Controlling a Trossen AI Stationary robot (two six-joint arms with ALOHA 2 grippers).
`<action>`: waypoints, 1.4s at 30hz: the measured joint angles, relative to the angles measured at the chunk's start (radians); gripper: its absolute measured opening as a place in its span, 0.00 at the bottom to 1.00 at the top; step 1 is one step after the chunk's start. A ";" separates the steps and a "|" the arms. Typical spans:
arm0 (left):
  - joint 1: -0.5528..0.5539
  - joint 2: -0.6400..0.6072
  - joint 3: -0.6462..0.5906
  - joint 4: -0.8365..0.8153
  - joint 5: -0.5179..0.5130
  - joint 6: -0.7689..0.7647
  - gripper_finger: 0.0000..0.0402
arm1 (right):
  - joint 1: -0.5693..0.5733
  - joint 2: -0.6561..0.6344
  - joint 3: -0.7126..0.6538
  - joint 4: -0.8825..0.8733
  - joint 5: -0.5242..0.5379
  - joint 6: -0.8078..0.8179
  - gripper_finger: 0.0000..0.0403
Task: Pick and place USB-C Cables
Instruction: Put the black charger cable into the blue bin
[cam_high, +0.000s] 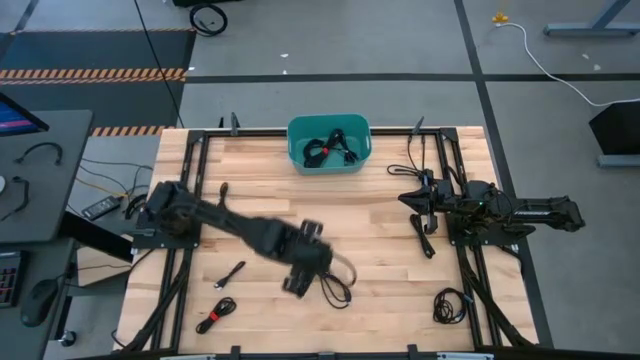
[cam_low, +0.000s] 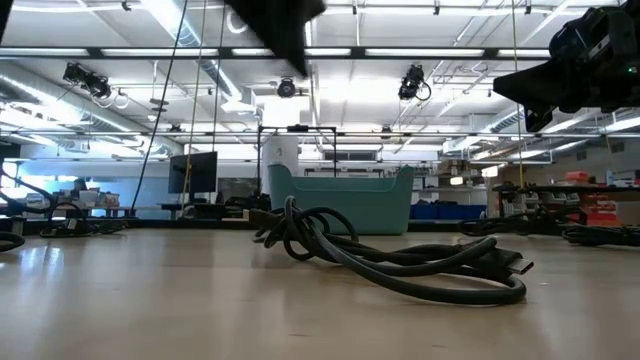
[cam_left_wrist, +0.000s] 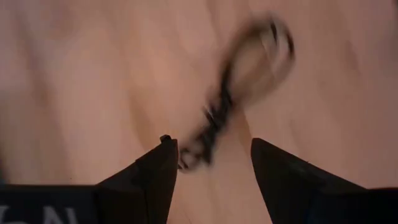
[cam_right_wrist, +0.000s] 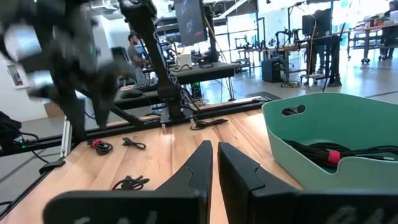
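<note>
A coiled black USB-C cable (cam_high: 336, 286) lies on the wooden table near its middle; it also shows in the low view (cam_low: 400, 258) and, blurred, in the left wrist view (cam_left_wrist: 249, 68). My left gripper (cam_high: 305, 275) hovers above it, open and empty (cam_left_wrist: 214, 152); the cable's near end shows between its fingertips, below them. A teal bin (cam_high: 296, 150) at the table's far middle holds black cables, one with a red tie (cam_right_wrist: 333, 155). My right gripper (cam_high: 428, 240) is shut and empty (cam_right_wrist: 214, 152), at the right, clear of the table.
More cables lie on the table: a small one (cam_high: 230, 275), one with a red tie (cam_high: 215, 315) at the near left, and one (cam_high: 450, 305) at the near right. Black frame rails (cam_high: 190, 200) run along both sides. People stand in the room beyond (cam_right_wrist: 132, 43).
</note>
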 joint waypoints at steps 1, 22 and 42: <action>-0.016 0.000 -0.044 0.010 0.001 0.022 0.51 | 0.000 0.000 0.000 0.002 0.000 0.000 0.07; 0.045 0.020 -0.542 0.921 0.100 0.427 0.66 | 0.000 0.000 0.000 0.009 0.000 0.000 0.07; 0.091 0.098 -0.539 0.900 0.201 0.201 0.24 | 0.000 0.000 0.000 0.025 0.000 0.000 0.07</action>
